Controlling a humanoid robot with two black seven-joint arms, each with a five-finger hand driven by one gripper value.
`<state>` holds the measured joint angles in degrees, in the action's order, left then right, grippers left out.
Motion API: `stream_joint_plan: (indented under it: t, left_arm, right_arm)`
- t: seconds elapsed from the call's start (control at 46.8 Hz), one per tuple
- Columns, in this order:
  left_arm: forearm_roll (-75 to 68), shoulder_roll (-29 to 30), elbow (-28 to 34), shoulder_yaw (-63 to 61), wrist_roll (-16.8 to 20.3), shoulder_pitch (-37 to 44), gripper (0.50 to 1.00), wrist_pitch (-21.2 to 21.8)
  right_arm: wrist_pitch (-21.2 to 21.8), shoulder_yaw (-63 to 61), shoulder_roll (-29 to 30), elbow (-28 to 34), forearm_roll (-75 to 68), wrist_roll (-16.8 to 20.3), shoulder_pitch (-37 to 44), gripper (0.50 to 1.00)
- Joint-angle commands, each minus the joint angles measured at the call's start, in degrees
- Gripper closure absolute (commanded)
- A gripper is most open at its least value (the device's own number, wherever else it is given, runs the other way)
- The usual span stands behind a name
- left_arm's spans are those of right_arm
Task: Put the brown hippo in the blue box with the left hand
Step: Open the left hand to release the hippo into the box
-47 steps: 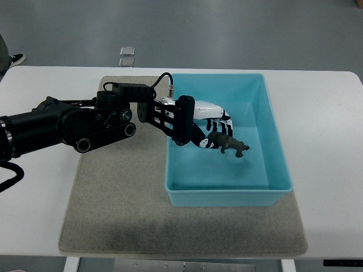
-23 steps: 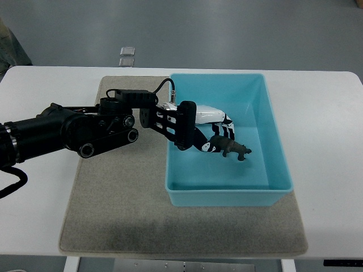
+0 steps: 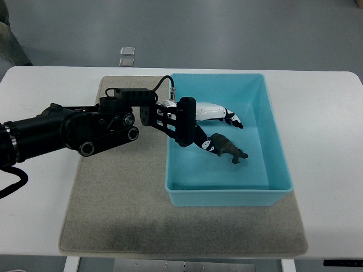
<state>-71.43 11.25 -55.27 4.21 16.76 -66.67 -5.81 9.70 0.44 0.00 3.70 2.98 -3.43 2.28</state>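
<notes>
Left robot hand [image 3: 218, 126], inside the blue box [image 3: 272, 127], fingers [image 3: 233, 118] extended and holding nothing. The brown hippo [image 3: 228, 148] lies on the box floor just beside the thumb; contact cannot be resolved. Probably light, rigid plastic, best pinched across the torso. Its legs and underside are indistinct.

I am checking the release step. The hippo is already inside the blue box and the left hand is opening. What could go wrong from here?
1. The thumb appears to touch the brown hippo, so pulling the left hand back may drag or tip it.
2. The forearm crosses the blue box at its left wall; a low retreat could catch the rim and shift the box on the mat.
</notes>
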Motion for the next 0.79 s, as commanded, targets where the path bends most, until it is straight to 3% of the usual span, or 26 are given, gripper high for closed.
stream_joint_plan:
  t: [0.0, 0.086, 0.15, 0.492, 0.77]
  left_arm:
    - [0.15, 0.26, -0.01, 2.29, 0.03, 0.22, 0.617, -0.08]
    - [0.33, 0.61, 0.08, 4.75, 0.03, 0.22, 0.609, -0.08]
    - [0.77, 0.70, 0.08, 7.12, 0.03, 0.31, 0.562, 0.01]
    - [12.54, 1.40, 3.42, 17.84, 0.03, 3.91, 0.559, 0.01]
    - [23.52, 5.88, 4.12, 22.68, 0.03, 4.35, 0.559, 0.01]
  right_arm:
    - [-0.04, 0.00, 0.00, -0.01, -0.08, 0.00, 0.00, 0.564]
    - [-0.04, 0.00, 0.00, -0.01, -0.08, 0.00, 0.00, 0.564]
    - [-0.04, 0.00, 0.00, -0.01, 0.01, 0.00, 0.00, 0.564]
    - [-0.04, 0.00, 0.00, 0.08, -0.08, 0.00, 0.00, 0.562]
    - [-0.04, 0.00, 0.00, -0.01, 0.01, 0.00, 0.00, 0.564]
